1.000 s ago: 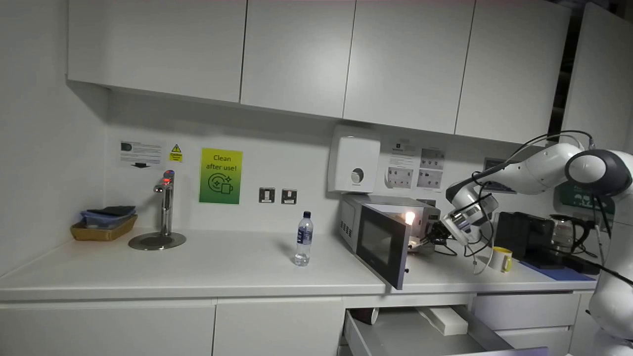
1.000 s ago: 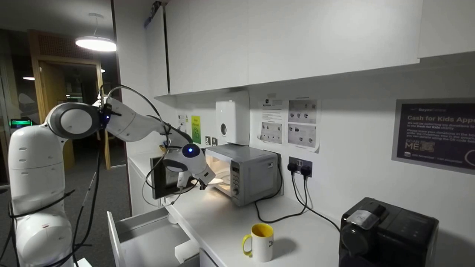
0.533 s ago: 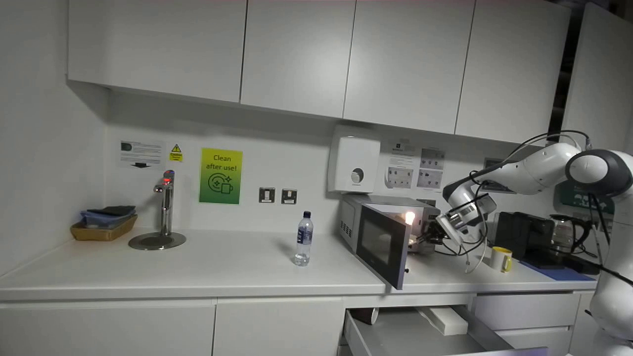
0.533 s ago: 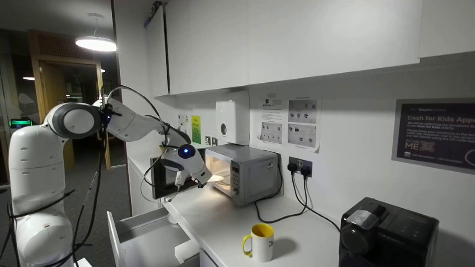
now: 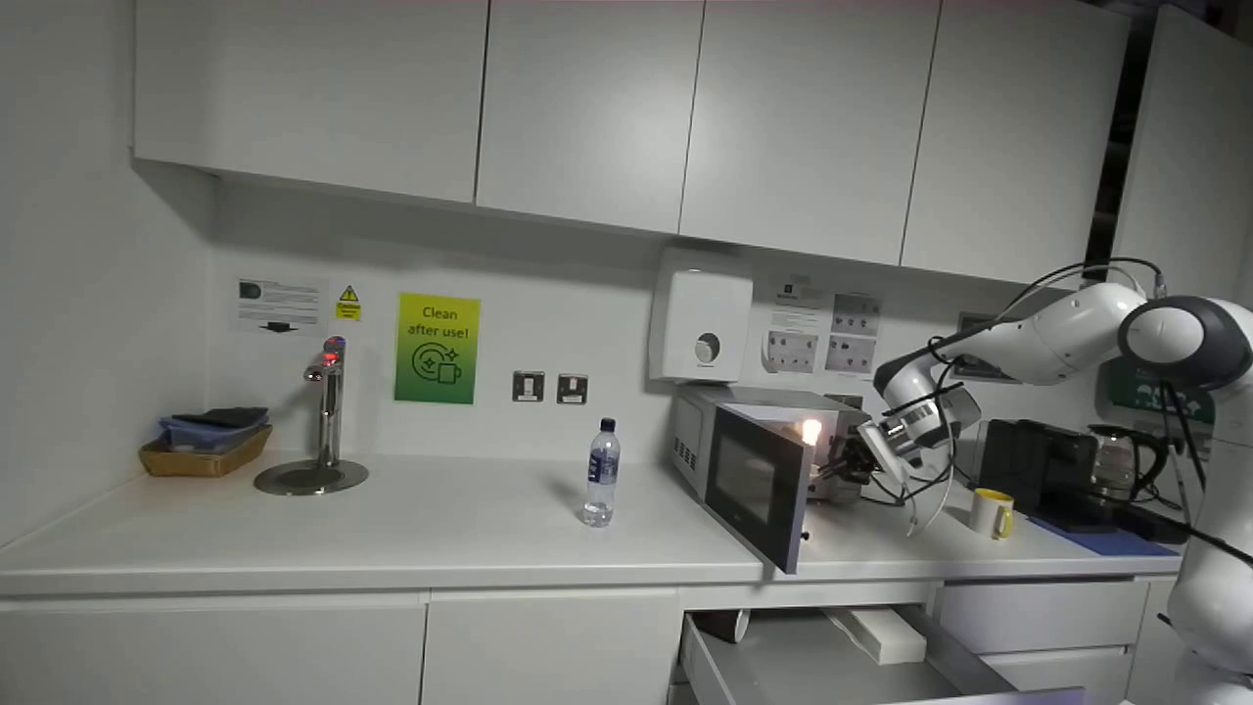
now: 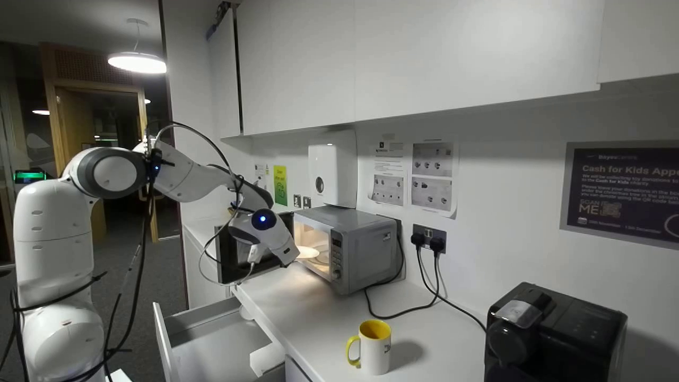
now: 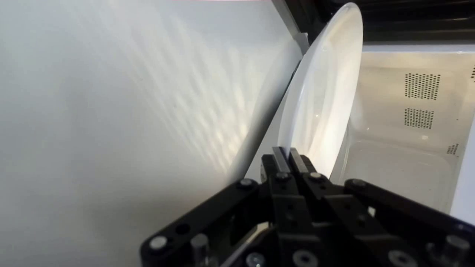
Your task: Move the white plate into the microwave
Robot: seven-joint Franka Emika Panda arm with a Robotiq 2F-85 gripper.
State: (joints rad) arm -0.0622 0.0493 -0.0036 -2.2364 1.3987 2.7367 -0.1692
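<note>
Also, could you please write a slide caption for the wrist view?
Black gripper pinching a glossy white plate by its rim at an open, cream-lined microwave.

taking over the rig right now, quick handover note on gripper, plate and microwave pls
Gripper: shut on the rim of the white plate.
Plate: held at the open front of the microwave; how far in, if at all, is unclear.
Microwave door: open, interior lit.
Done: plate gripped and at the opening.
Left: likely ease it in, set it down, let go, back out.
</note>
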